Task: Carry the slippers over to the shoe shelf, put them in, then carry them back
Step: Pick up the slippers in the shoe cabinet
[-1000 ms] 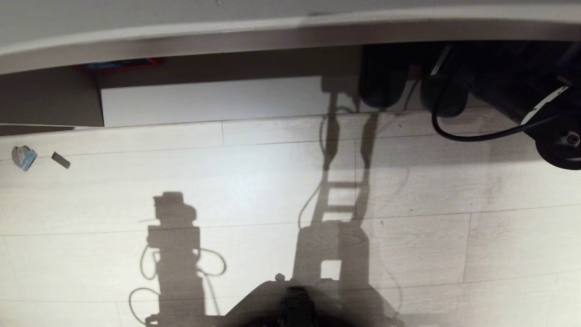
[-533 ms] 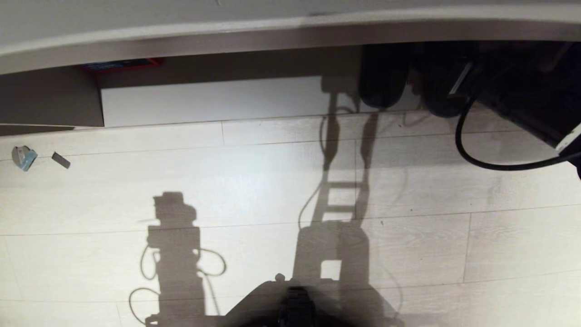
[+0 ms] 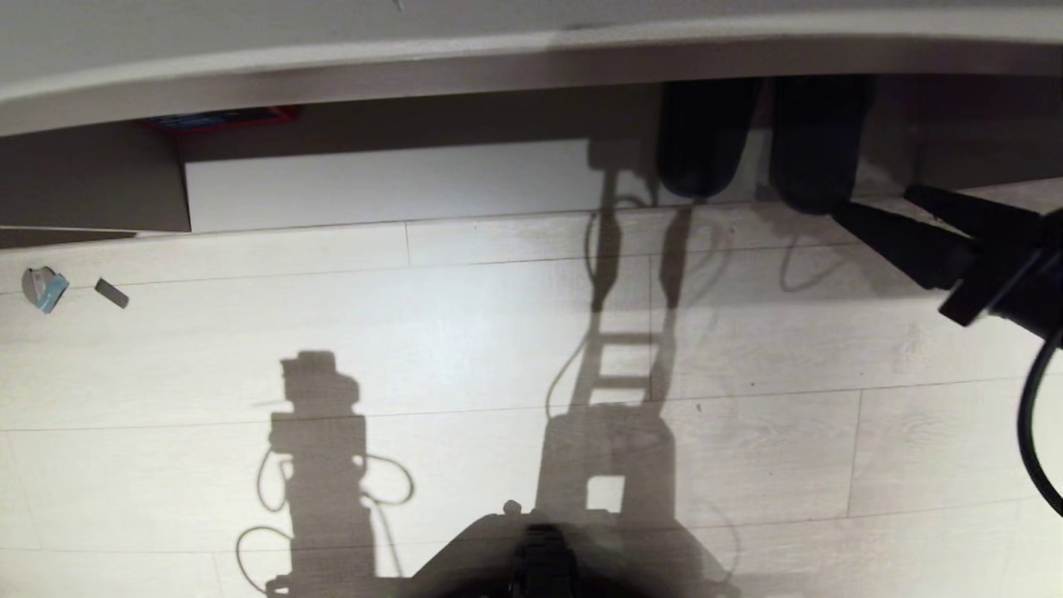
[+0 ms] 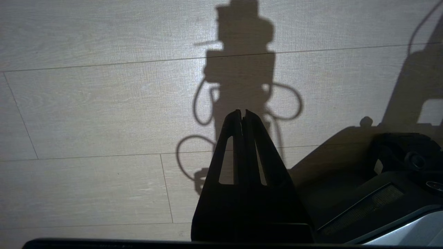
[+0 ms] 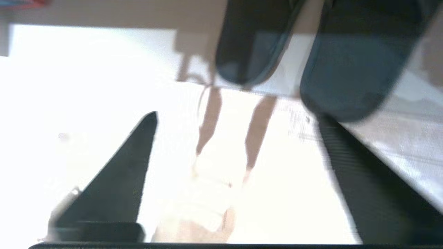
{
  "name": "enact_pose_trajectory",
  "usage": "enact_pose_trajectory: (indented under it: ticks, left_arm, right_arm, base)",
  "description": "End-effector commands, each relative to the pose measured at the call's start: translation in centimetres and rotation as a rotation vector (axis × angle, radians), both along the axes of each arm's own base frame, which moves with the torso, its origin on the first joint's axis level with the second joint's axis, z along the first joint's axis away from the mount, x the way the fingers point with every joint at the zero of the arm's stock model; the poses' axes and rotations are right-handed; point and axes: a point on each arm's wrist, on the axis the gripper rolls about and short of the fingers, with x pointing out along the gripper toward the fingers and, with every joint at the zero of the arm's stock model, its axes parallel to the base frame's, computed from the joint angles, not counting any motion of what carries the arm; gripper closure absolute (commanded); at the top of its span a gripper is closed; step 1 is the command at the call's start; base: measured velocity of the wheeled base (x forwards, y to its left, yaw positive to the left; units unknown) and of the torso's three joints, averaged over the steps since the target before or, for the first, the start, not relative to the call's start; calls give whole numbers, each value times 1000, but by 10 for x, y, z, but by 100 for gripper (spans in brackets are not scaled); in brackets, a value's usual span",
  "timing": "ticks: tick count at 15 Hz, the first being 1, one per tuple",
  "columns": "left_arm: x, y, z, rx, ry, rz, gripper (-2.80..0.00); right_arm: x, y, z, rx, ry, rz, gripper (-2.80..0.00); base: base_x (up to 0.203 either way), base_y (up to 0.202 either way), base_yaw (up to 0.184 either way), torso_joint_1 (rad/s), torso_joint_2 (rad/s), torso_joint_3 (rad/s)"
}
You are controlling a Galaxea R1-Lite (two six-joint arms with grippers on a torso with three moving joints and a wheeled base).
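Slippers (image 3: 760, 141) — pair, side by side in the shelf (image 3: 399, 178), toes at its front edge, right one overhanging onto the floor (image 3: 498, 332). Right gripper (image 3: 872, 208) — fingers (image 3: 897, 237) spread, empty, just in front of the right slipper. Left gripper (image 4: 242, 114) — fingers pressed together, empty, high over the floor.

Slippers (image 3: 751, 137) on shoe shelf (image 3: 399, 183) board

A home room: pale wood-plank floor (image 3: 498, 332), slippers (image 3: 702, 141) in a low taupe shoe shelf (image 3: 399, 178).
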Motion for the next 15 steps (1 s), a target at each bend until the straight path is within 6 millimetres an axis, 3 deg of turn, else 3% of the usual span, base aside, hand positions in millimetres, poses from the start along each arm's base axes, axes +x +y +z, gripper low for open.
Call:
enact_pose_trajectory:
  ticks: [1, 5, 9, 12, 14, 15]
  left_arm:
    - [0, 0, 0, 0, 1, 0, 0]
    - [0, 0, 0, 0, 1, 0, 0]
    - [0, 0, 0, 0, 0, 0, 0]
    - [0, 0, 0, 0, 0, 0, 0]
    - [0, 0, 0, 0, 1, 0, 0]
    - [0, 0, 0, 0, 0, 0, 0]
  right_arm:
    - [-47, -11, 3, 28, -89, -3, 0]
    - [-107, -26, -11, 0, -73, -50, 0]
    - [-158, -39, -46, -32, -99, -122, 0]
    - [-181, -45, -77, -27, -94, -235, 0]
    - [-180, -46, -97, -30, -65, -308, 0]
    - [-180, -46, -96, -19, -95, -351, 0]
  base:
    - [0, 0, 0, 0, 0, 0]
    - [0, 0, 0, 0, 0, 0]
    - [0, 0, 0, 0, 0, 0]
    - [0, 0, 0, 0, 0, 0]
    - [0, 0, 0, 0, 0, 0]
    - [0, 0, 0, 0, 0, 0]
